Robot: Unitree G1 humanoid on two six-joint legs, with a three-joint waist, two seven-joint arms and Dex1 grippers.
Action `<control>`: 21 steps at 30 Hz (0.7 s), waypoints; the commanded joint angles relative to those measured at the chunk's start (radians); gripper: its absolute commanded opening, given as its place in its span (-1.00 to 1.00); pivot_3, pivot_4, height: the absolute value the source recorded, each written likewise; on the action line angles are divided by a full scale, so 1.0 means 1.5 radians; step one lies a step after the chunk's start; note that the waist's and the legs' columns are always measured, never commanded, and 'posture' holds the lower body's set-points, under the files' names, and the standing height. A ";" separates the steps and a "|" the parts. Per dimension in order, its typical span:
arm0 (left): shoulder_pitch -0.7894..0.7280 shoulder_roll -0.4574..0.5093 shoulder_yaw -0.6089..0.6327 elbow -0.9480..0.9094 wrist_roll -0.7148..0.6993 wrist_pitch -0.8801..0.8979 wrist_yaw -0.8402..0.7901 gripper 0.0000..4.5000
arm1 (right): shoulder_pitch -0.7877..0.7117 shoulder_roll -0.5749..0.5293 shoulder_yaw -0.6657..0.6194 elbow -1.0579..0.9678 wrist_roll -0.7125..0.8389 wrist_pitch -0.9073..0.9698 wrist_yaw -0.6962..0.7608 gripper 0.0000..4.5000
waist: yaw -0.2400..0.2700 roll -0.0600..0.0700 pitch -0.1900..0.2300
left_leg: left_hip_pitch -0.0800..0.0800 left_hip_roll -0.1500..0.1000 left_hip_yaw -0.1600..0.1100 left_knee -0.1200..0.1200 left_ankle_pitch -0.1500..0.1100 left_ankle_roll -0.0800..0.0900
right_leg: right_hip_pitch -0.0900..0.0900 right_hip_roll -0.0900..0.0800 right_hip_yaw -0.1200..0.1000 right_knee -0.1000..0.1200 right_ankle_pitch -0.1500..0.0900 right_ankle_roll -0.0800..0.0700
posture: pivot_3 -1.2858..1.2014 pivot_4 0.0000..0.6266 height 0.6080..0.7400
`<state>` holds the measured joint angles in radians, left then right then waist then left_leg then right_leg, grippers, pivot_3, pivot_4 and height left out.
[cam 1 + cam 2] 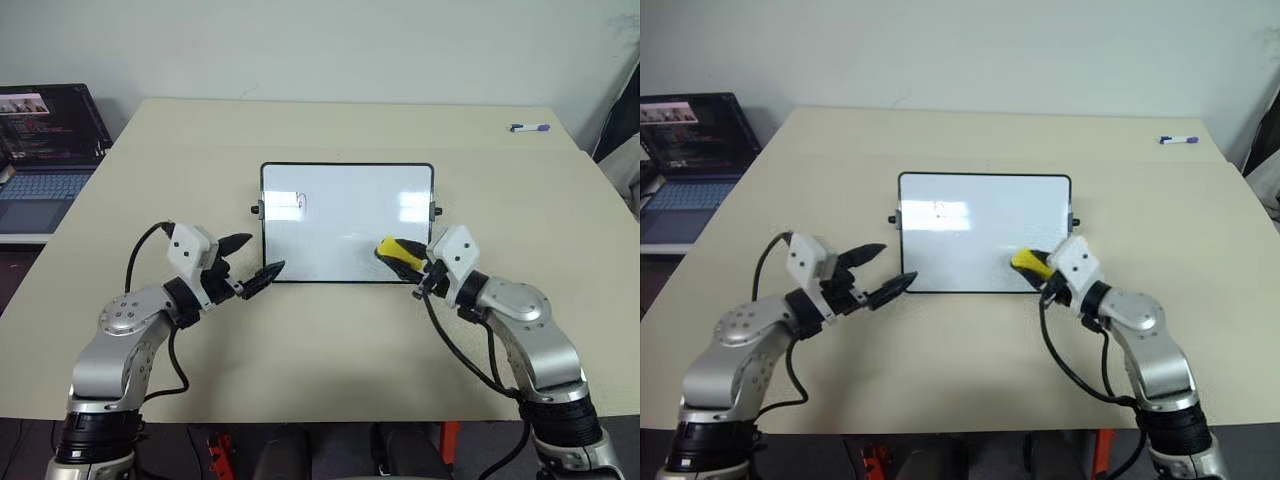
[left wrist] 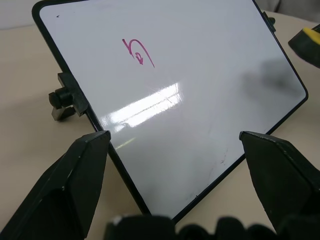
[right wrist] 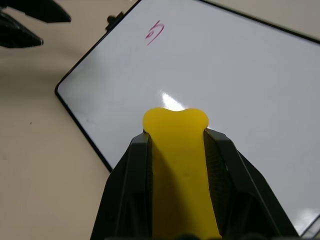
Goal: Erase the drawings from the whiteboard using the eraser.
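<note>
The whiteboard (image 1: 345,235) stands tilted on the middle of the table, white and glossy in a thin black frame. One small magenta swirl drawing (image 1: 302,202) sits near its left side, and it also appears in the left wrist view as a hooked swirl (image 2: 138,52). My right gripper (image 1: 408,263) is shut on the yellow eraser (image 1: 391,248), which hangs over the board's near right corner. In the right wrist view the eraser (image 3: 182,170) sticks out between the two fingers. My left gripper (image 1: 263,254) stands open at the board's near left corner with nothing between its fingers.
An open laptop (image 1: 45,150) sits beyond the table's far left edge. A purple-capped white marker (image 1: 528,127) lies at the far right corner of the table (image 1: 330,340). Small black knobs stick out from the board's short sides (image 2: 61,97).
</note>
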<state>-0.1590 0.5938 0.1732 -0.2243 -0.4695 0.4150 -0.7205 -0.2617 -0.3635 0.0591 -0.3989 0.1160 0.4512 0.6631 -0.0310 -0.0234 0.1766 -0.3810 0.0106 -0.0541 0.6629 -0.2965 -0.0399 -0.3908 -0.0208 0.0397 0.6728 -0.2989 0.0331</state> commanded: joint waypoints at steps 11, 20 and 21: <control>-0.014 0.000 0.034 -0.045 -0.015 0.025 0.044 1.00 | -0.034 0.019 0.033 -0.005 0.023 -0.054 -0.021 -0.51 | 0.001 0.000 0.000 | 0.000 0.000 0.000 0.000 0.000 0.000 | 0.000 0.000 0.000 0.000 0.000 0.000 | 0.03 -0.52 1.00; 0.013 0.004 0.029 -0.071 -0.001 0.029 0.062 1.00 | -0.163 0.051 0.104 0.116 -0.033 -0.107 -0.039 -0.51 | -0.002 0.000 0.000 | 0.001 0.000 0.000 0.000 0.000 -0.001 | 0.000 0.000 0.000 0.001 0.000 0.000 | 0.03 -0.52 1.00; 0.015 0.006 0.027 -0.072 0.003 0.029 0.062 1.00 | -0.179 0.052 0.111 0.134 -0.043 -0.117 -0.039 -0.51 | -0.002 0.000 0.000 | 0.001 0.000 0.001 0.001 0.001 -0.001 | 0.000 0.000 0.000 0.002 0.000 0.000 | 0.03 -0.52 1.00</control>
<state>-0.1418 0.5898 0.2026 -0.2878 -0.4687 0.4638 -0.6246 -0.4980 -0.2903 0.2162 -0.2046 0.0751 0.3229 0.6092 -0.0345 -0.0233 0.1766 -0.3796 0.0100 -0.0529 0.6640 -0.2955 -0.0415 -0.3911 -0.0208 0.0405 0.6760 -0.2988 0.0331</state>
